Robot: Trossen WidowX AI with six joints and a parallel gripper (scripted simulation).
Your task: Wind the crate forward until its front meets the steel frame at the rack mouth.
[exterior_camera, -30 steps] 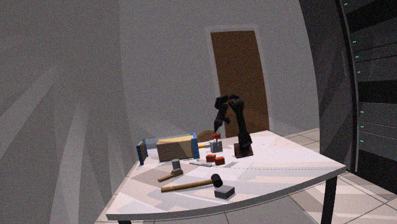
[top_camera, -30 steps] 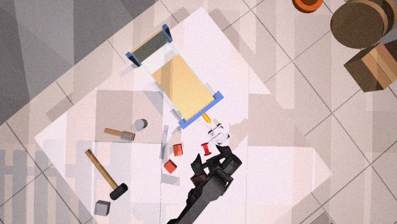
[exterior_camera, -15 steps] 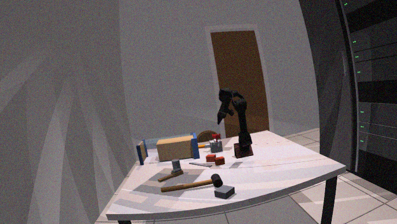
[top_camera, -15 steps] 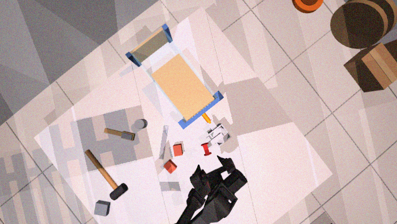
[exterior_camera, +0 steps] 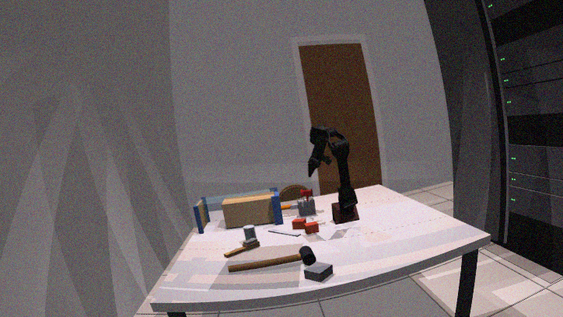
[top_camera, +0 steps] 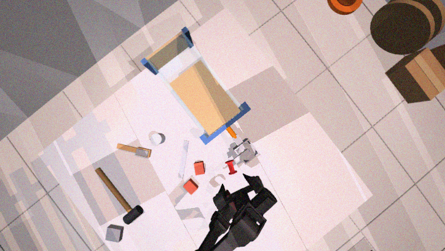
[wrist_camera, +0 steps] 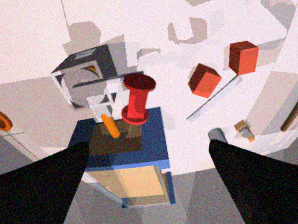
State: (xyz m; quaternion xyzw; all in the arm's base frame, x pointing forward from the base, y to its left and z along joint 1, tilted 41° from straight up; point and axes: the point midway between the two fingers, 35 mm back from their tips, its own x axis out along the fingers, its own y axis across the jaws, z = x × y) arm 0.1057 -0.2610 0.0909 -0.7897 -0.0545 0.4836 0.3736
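The tan crate [top_camera: 193, 96] [exterior_camera: 248, 212] [wrist_camera: 132, 185] sits flat between the clear panels. Its front shows right at the blue frame [top_camera: 206, 138] [exterior_camera: 278, 208] [wrist_camera: 159, 132] at the mouth, with no gap that I can see. An orange piece [top_camera: 231, 132] [exterior_camera: 285, 207] [wrist_camera: 110, 126] sticks out of the mouth toward the grey winch [top_camera: 249, 153] [exterior_camera: 306, 208] [wrist_camera: 82, 89]. The handle stands on the winch, its red grip [top_camera: 230, 167] [exterior_camera: 305, 193] [wrist_camera: 137, 102] upright at the arm's end. My gripper [top_camera: 233, 181] [exterior_camera: 319, 167] [wrist_camera: 150, 147] is open and empty, above and clear of the grip.
Two red blocks [top_camera: 199, 168] [top_camera: 190, 186] and a thin strip [top_camera: 184, 159] lie beside the winch. A grey cylinder [top_camera: 157, 138], a wooden-handled tool [top_camera: 127, 147], a mallet [top_camera: 113, 190] and a grey block [top_camera: 114, 233] are farther off on the bench.
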